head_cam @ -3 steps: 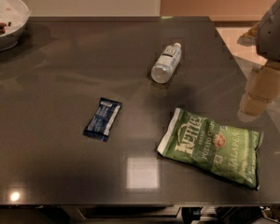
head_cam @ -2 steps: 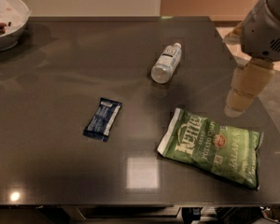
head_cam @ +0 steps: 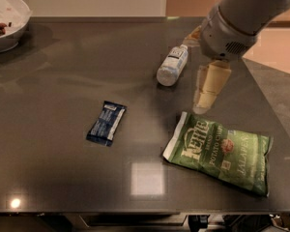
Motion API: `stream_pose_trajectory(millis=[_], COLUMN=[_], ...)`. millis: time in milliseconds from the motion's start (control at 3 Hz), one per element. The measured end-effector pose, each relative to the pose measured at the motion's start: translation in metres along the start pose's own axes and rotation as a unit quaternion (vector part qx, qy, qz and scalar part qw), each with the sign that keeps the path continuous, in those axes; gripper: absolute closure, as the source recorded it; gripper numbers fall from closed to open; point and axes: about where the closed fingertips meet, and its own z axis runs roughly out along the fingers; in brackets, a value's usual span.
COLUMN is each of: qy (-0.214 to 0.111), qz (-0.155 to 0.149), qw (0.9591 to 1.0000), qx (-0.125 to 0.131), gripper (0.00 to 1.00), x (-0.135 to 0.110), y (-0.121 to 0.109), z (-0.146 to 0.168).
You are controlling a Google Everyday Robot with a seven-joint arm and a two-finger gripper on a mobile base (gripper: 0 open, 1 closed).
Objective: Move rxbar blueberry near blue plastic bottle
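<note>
Since 1.0 s ago the arm [head_cam: 241, 18] has swung in from the right edge of the worktop [head_cam: 63, 86]. The tool [head_cam: 203, 103] has travelled left and now hangs over the surface between the bottle and the chip bag. Bar, bottle, bag and bowl are unchanged in position. Tool points downward, its tip just above the upper left corner of the green Kettle jalapeño chip bag [head_cam: 217, 152] and just right of the blue plastic bottle [head_cam: 172, 65]; not seen touching either. Tool opening: fully open; nothing seen held. Bottle lies on its side, white cap toward the far right, base toward the near left, at mid-worktop on the far half. Rxbar blueberry [head_cam: 106, 123] lies flat, left of centre, long axis tilted slightly right of straight away, well apart from the bottle and from the tool. Chip bag lies flat at near right, label up. White bowl [head_cam: 5, 41] at far left corner, dark red bits inside.
</note>
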Motion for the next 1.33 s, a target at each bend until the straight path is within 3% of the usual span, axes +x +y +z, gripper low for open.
stream_pose_trajectory(millis=[333,667,1000,1333], qy=[-0.021,-0.026,-0.014,0.013], qz=[-0.072,-0.161,-0.23,-0.292], qw=[0.997,0.9856,0.9705,0.951], qx=[-0.018,-0.044,-0.071,-0.1], gripper=[0.0,0.0,0.0,0.0], x=[-0.038,-0.082,-0.109,-0.127], y=[-0.007,-0.01,-0.006,0.003], z=[0.022,0.048,0.074,0.102])
